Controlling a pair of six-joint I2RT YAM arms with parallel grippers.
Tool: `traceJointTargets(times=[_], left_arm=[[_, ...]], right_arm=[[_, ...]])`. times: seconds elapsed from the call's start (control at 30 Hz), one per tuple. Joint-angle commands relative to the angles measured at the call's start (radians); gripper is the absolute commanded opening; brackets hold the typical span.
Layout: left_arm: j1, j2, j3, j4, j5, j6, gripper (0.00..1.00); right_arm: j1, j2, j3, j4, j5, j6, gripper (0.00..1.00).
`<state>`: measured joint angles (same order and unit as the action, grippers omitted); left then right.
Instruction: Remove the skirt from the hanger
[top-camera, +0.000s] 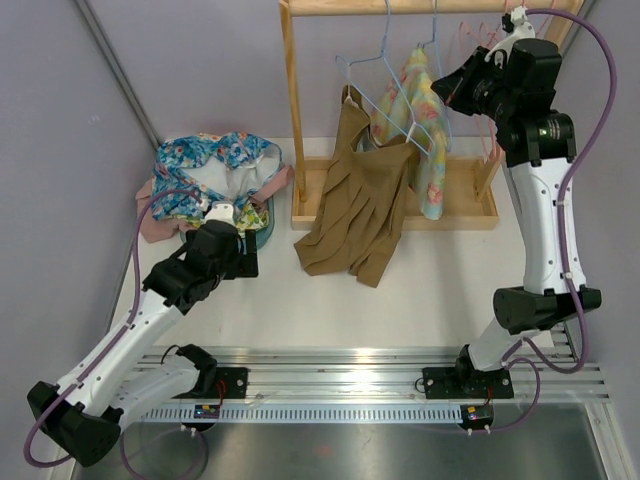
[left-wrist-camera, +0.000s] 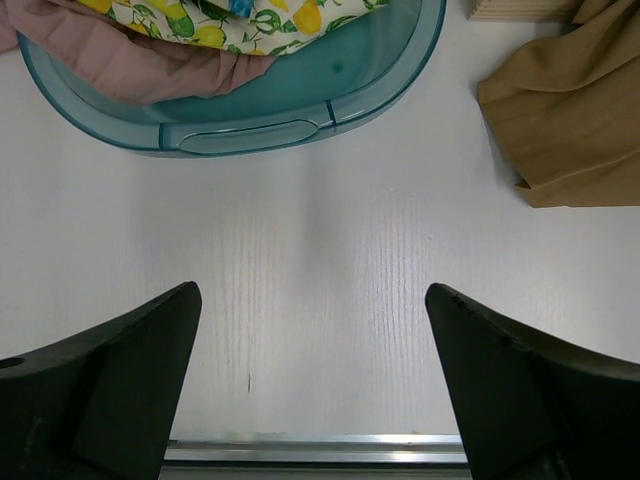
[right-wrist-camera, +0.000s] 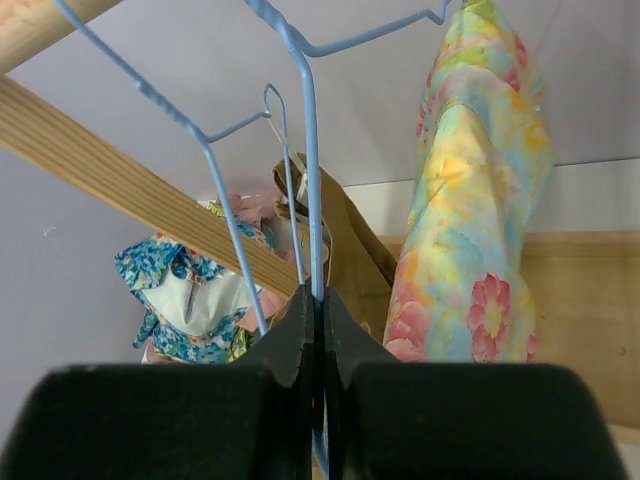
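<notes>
I had the right claw (right-wrist-camera: 318, 300) clamped on the blue hanger (right-wrist-camera: 312, 190). The skirt (top-camera: 360, 200) hung below-left of it, long axis vertical, hem on the desk (top-camera: 420, 290). The left claw (left-wrist-camera: 310, 295), spread wide and empty, lay nearer that hem.

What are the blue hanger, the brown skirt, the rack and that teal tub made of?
The hanger looks like thin wire with a blue coating; the right pincer is shut on it. The skirt is soft matte tan cloth: it drapes in folds. The rack seems pale unpainted wood. The tub is likely plastic: teal, glossy, see-through.
</notes>
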<state>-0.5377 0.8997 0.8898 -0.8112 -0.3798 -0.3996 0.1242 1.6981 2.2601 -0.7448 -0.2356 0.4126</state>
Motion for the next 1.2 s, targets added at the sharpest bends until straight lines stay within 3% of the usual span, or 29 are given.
traceJointTargets(times=[0.0, 0.17, 0.43, 0.53, 0.73, 0.83, 0.93, 1.17], left_arm=[[-0.015, -0.048, 0.017, 0.072, -0.013, 0.016, 0.99], [-0.015, -0.061, 0.02, 0.089, -0.001, 0.036, 0.99], [-0.051, -0.042, 0.099, 0.15, 0.067, 0.068, 0.99], [-0.178, 0.031, 0.24, 0.153, 0.056, 0.073, 0.99], [-0.604, 0.312, 0.549, 0.142, -0.115, 0.096, 0.99], [-0.779, 0.447, 0.667, 0.223, -0.171, 0.134, 0.99], [-0.888, 0.573, 0.756, 0.332, -0.198, 0.174, 0.99], [-0.981, 0.827, 0.998, 0.38, -0.174, 0.212, 0.99]], right_arm=[[-0.005, -0.149, -0.063, 0.154, 0.067, -0.034, 0.0], [-0.005, -0.218, -0.091, 0.163, 0.065, -0.026, 0.0], [-0.005, -0.38, -0.284, 0.194, 0.085, -0.02, 0.0], [-0.005, -0.446, -0.356, 0.185, 0.104, -0.017, 0.0], [-0.005, -0.593, -0.474, 0.151, 0.125, 0.038, 0.0], [-0.005, -0.655, -0.51, 0.116, 0.136, 0.061, 0.0], [-0.005, -0.704, -0.514, 0.072, 0.145, 0.072, 0.0], [-0.005, -0.769, -0.491, -0.004, 0.151, 0.061, 0.0]])
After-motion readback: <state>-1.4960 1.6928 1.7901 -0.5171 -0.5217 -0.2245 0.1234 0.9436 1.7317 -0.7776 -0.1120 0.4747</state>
